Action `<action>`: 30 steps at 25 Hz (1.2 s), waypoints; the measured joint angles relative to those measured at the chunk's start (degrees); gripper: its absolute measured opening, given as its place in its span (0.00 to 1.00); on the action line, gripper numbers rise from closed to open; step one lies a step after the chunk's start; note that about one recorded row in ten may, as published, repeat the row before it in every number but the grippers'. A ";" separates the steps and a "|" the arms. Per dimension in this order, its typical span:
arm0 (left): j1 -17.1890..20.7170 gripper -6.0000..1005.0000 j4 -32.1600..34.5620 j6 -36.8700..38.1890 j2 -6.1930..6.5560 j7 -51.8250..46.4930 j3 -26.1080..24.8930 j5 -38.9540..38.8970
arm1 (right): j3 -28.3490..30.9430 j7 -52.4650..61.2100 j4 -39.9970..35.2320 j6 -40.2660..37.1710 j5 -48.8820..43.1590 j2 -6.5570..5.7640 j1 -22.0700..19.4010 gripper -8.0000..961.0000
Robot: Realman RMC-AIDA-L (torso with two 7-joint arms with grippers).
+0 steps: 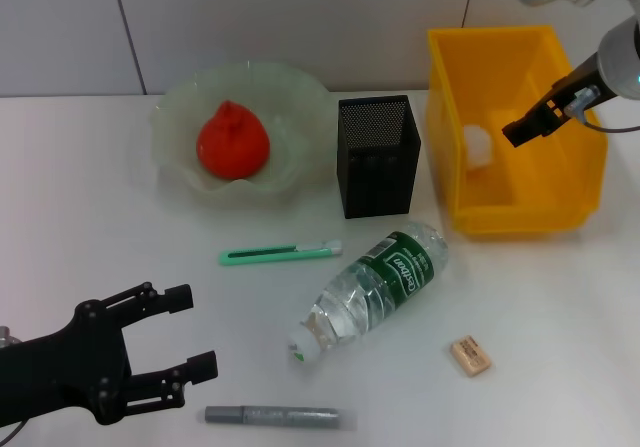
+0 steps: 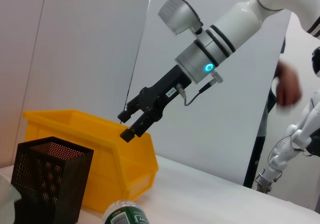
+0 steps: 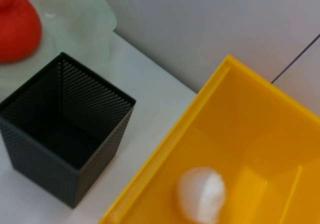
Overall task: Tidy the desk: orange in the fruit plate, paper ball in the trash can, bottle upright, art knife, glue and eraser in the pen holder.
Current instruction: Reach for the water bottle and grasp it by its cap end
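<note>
On the white desk (image 1: 560, 297), seen from the robot's head, an orange (image 1: 232, 139) already sat in the pale green fruit plate (image 1: 180, 102), and a white paper ball (image 1: 478, 147) lay inside the yellow trash bin (image 1: 460, 182). Above that bin hung the right gripper (image 1: 522, 129), its fingers wide apart and holding nothing, which suggested the paper ball step was done. Near the front edge on the robot's left, the left gripper (image 1: 190, 332) hovered with its fingers spread wide and empty. Just beside it lay a grey glue stick (image 1: 272, 417). A green art knife (image 1: 280, 254) lay flat between the plate and a clear water bottle (image 1: 370, 292), which rested on its side in front of the empty black mesh pen holder (image 1: 378, 154). A tan eraser (image 1: 470, 356) lay well to the right of the bottle. Likely next, the left gripper would need to lower over the glue stick and close across it. Writing on the bottle's green label read Cestbon.
</note>
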 joint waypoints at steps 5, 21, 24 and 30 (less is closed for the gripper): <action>0.14 0.83 -0.02 -0.03 -0.01 -0.09 -0.60 0.01 | -0.39 -0.32 -4.42 -9.30 0.00 0.00 0.54 0.87; 0.48 0.83 -2.40 -1.11 0.50 1.07 -4.84 0.11 | -8.05 -7.06 -10.36 -31.67 1.23 0.34 5.64 0.86; 0.75 0.83 -3.02 -1.87 0.70 1.31 -5.31 0.14 | -12.41 -10.73 -11.23 -31.28 4.21 0.55 5.86 0.86; 1.63 0.83 -3.03 -2.53 0.41 1.40 -6.56 0.16 | -20.78 -20.04 -11.60 -28.53 8.51 0.78 6.12 0.86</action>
